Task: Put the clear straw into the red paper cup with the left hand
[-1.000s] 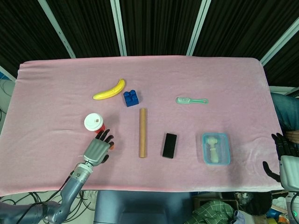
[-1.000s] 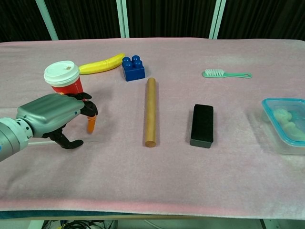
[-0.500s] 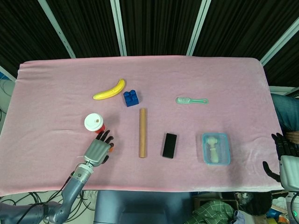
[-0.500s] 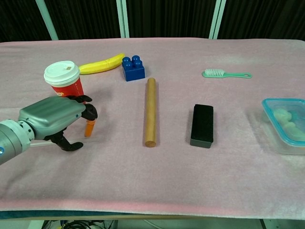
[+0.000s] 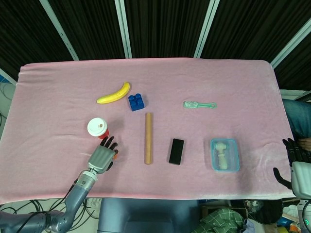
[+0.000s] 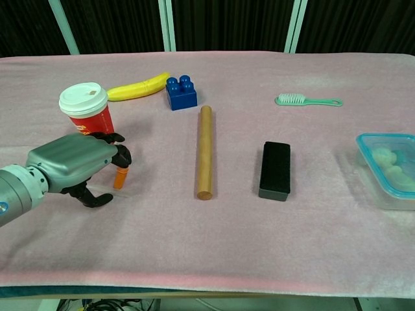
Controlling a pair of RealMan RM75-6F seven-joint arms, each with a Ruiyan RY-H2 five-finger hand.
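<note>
Near left, low over the pink cloth (image 6: pixel 214 259): the left hand (image 6: pixel 74 162), palm down, fingers curled toward the cloth with an orange fingertip (image 6: pixel 119 178) touching or almost touching it. Probably shaped so for picking a thin thing up from a flat surface. Cannot tell whether anything is pinched between thumb and fingers. Clear straw too faint to make out with certainty; judged to lie flat on the cloth under or just beside this hand, not yet in the cup. Just beyond the hand, a little farther back: the red paper cup (image 6: pixel 85 107), upright, closed by a white lid, so likely reached only through the small opening in that lid. Placed near the hand, which makes the way short once the straw is lifted and turned upright. At the near right edge in the head view: the right hand (image 5: pixel 293 158), off the work area, fingers apart and holding nothing, kept away because the task asks only for the left. Counted on the cloth: 1 cup, 1 yellow banana (image 6: pixel 137 86), 1 blue building block (image 6: pixel 181 93), 1 wooden rod (image 6: pixel 204 152), 1 black box (image 6: pixel 275 170), 1 green brush (image 6: pixel 305 100), and 1 clear container (image 6: pixel 373 172) with a pale object inside.
</note>
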